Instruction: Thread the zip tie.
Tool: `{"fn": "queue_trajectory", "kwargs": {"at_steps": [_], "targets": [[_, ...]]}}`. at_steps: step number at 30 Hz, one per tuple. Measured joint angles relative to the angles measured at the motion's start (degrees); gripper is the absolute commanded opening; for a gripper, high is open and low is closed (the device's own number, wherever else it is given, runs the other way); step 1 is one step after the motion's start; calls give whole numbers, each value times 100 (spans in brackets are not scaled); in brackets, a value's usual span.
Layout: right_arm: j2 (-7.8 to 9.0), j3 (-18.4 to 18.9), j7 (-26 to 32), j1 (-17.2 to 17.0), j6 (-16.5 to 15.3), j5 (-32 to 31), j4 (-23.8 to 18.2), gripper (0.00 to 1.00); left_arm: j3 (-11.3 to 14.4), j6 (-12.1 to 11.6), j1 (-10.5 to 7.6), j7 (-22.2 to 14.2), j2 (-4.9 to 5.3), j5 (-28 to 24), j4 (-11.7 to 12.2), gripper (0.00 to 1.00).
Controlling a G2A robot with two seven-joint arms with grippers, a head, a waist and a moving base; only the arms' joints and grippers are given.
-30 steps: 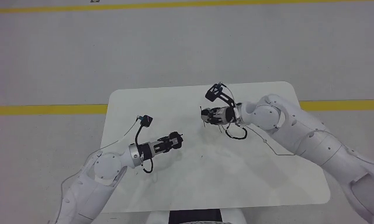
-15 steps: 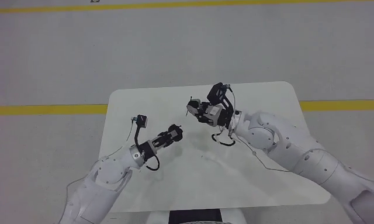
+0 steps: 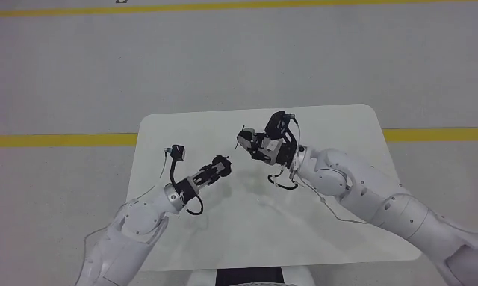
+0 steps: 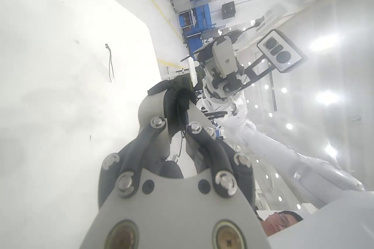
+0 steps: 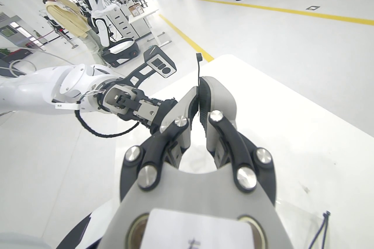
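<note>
Clenches the right gripper (image 5: 199,92) on a black zip tie (image 5: 198,69), with the strap pinched upright between the pads and the head end poking above the fingertips. Holds it in the air above the middle of the white table (image 3: 358,211). Holds the left gripper (image 4: 178,95) clenched too, above the table near the right one, tips facing it but apart. Cannot tell whether anything sits pinched inside. Leaves a second zip tie (image 4: 110,66) flat on the table, apart from both grippers.
</note>
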Motion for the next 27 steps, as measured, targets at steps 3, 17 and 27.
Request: {"fn": "queue_trajectory", "kwargs": {"at_steps": [3, 17, 27], "targets": [[-41, 106, -599, -253, -15, -77, -28, 0, 31, 0, 29, 195, -26, -159, -113, 0], [-140, 125, -2031, -802, -23, -685, 57, 0, -13, 0, 95, 746, -154, 769, -435, 0], [-154, 170, -2040, -845, 0, -722, 37, 0, 13, 0, 90, 778, -158, 872, -406, 0]]}}
